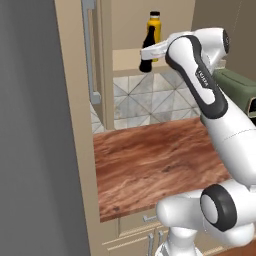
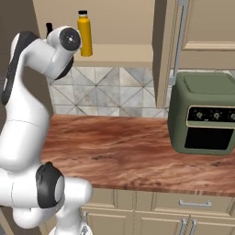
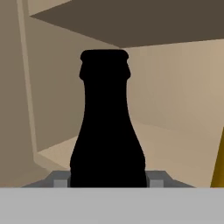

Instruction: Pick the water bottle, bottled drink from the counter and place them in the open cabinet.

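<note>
Looking at the left base view, the white arm reaches up toward the top middle of the frame, where the gripper [image 1: 148, 55] is closed around the bottled drink [image 1: 148, 50], the slim black one with the long neck. The bottle stands upright at the front edge of the shelf inside the open cabinet [image 1: 125, 57]; I can't tell whether its base actually sits on the shelf or hangs just above it. Right behind it, a bit further into the cabinet, the yellow water bottle [image 1: 154, 29] with the black cap stands upright on the same shelf.

In the hand view the black bottle fills the middle of the frame, neck up, with the grey finger pads [image 3: 156, 178] pressed on either side of its body at the bottom, so it's properly pinched. A sliver of yellow sits at the lower right edge there.

In the right base view the yellow bottle is at the upper left on the beige shelf, and just the black bottle's top pokes out behind the arm's wrist. The counter [image 2: 133, 147] runs across the middle of the frame, reddish-brown wood grain, with a green toaster oven [image 2: 204, 114] parked at the right. The cabinet door with its long silver handle [image 1: 90, 50] stands open at the upper left of the left base view.
</note>
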You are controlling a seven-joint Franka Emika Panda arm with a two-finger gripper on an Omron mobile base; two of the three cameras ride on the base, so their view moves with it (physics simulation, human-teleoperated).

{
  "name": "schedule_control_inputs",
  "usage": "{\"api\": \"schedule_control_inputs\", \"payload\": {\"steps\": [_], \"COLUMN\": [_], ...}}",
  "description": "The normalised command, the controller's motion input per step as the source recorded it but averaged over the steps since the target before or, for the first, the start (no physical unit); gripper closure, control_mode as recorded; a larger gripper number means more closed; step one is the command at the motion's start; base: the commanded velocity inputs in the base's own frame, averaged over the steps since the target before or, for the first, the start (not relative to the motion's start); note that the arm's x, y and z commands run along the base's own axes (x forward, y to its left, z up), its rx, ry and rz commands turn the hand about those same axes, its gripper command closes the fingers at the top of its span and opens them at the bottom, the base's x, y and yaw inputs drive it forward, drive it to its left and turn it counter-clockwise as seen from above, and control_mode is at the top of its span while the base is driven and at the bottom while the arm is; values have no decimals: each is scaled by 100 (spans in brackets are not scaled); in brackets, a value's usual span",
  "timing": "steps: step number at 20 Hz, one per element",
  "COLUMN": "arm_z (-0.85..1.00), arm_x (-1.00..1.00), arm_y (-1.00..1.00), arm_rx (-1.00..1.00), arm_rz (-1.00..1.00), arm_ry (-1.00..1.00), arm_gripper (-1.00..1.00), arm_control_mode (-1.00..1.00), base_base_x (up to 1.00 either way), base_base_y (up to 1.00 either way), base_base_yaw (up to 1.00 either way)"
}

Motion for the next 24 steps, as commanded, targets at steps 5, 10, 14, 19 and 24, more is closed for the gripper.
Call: {"api": "schedule_control_inputs", "payload": {"steps": [5, 10, 14, 19, 24], "arm_z": [0, -3, -6, -11, -13], "arm_x": [34, 38, 32, 28, 25], "arm_y": [4, 7, 10, 17, 16], "arm_rx": [-2, -5, 0, -1, -1], "arm_rz": [-2, -5, -9, -6, -4], "arm_ry": [-1, 1, 8, 1, 0], "arm_gripper": [100, 100, 100, 100, 100], "arm_control_mode": [-100, -100, -100, -100, -100], "base_base_x": [0, 0, 0, 0, 0], "base_base_y": [0, 0, 0, 0, 0], "base_base_yaw": [0, 0, 0, 0, 0]}}
